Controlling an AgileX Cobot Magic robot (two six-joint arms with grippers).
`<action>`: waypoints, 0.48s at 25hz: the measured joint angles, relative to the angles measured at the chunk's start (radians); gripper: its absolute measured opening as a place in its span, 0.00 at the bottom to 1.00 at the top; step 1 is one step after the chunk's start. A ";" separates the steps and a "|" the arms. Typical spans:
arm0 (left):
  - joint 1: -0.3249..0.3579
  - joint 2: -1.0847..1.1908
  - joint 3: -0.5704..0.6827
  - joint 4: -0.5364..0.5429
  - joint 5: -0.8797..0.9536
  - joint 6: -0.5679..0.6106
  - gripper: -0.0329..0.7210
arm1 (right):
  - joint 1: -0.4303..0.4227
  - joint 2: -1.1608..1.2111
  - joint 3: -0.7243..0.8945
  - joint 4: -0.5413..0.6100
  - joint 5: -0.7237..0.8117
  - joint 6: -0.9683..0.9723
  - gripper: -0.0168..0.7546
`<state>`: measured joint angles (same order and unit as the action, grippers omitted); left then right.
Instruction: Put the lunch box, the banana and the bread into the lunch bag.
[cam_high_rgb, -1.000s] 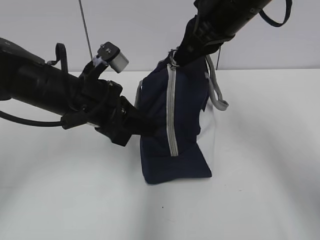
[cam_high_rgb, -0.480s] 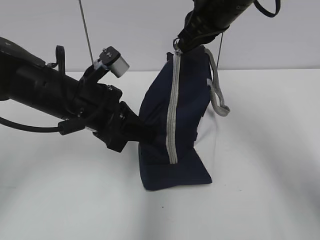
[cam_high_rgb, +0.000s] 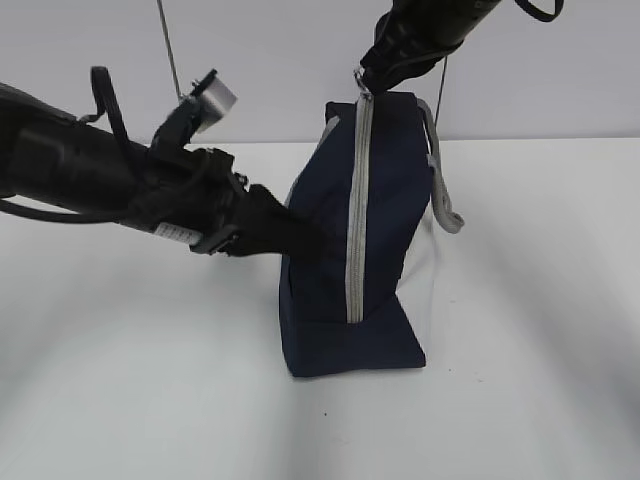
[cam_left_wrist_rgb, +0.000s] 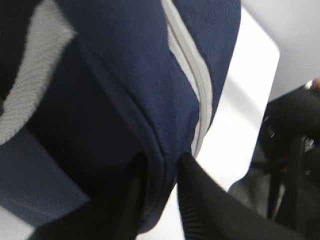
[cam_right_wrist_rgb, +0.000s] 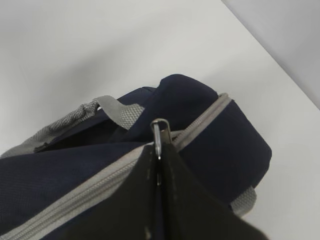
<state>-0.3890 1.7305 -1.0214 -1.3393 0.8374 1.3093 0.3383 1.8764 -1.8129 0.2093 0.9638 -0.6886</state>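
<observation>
The navy lunch bag (cam_high_rgb: 385, 220) stands upright on the white table, its grey zipper (cam_high_rgb: 356, 210) running down the near face and closed along its visible length. My right gripper (cam_high_rgb: 362, 82) is above the bag's top, shut on the zipper's ring pull (cam_right_wrist_rgb: 158, 131). My left gripper (cam_high_rgb: 300, 245) is opening at a fold of the bag's navy fabric (cam_left_wrist_rgb: 162, 170) at its left side. The bag also fills the left wrist view (cam_left_wrist_rgb: 125, 90) and the right wrist view (cam_right_wrist_rgb: 225, 145). The lunch box, banana and bread are out of view.
A grey strap handle (cam_high_rgb: 443, 195) hangs down the bag's right side over the white side panel (cam_high_rgb: 420, 270). White table (cam_high_rgb: 150, 400) surrounds the bag. A thin pole (cam_high_rgb: 168, 50) stands at the back left.
My right gripper has drawn the ring pull across on the level and the bag's top has straightened. My left arm has levelled, its gripper now opening at the bag's left side.
</observation>
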 joint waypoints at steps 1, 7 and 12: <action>0.014 0.000 0.001 -0.050 0.019 -0.019 0.41 | 0.000 0.000 0.000 -0.001 0.002 0.000 0.00; 0.081 -0.031 -0.010 -0.273 0.046 -0.095 0.69 | -0.002 0.000 -0.006 -0.001 0.019 0.000 0.00; 0.081 -0.011 -0.095 -0.259 -0.020 -0.214 0.67 | -0.004 0.000 -0.006 0.023 0.024 -0.006 0.00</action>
<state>-0.3081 1.7192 -1.1164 -1.5986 0.8174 1.0955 0.3348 1.8764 -1.8191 0.2327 0.9877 -0.6947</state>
